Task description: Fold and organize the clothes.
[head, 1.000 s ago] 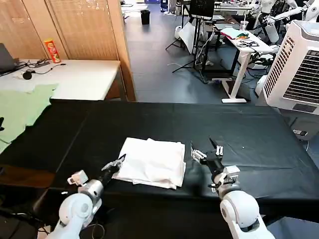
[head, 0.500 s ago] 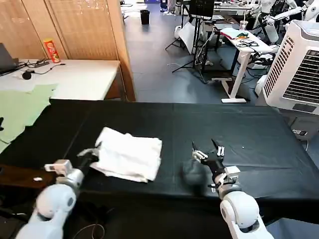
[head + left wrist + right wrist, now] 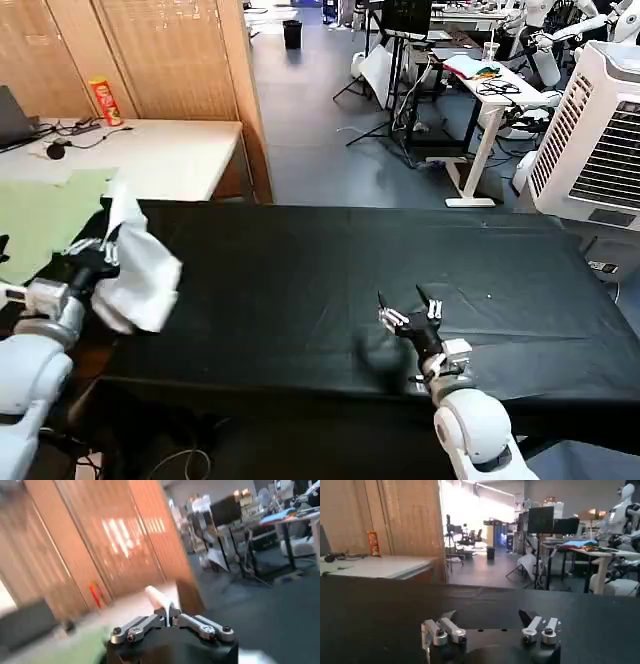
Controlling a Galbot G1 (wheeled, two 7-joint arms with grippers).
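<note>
White T-shirt (image 3: 135, 268) hangs bunched from left gripper (image 3: 103, 256), jaws seemingly clamped | right gripper (image 3: 408, 318) low, jaws apart

Head cam sits high and looks forward and down over the black table (image 3: 330, 270), with the workshop floor and desks far behind. Left wrist cam rides right behind the left gripper (image 3: 169, 621), aimed out level at the wooden slat wall (image 3: 90, 540). Right wrist cam sits low over the table (image 3: 380, 605) behind the right gripper (image 3: 490, 627), facing the far side. It shares the red can (image 3: 372, 543) on the far-left desk with the head view (image 3: 103, 101).
</note>
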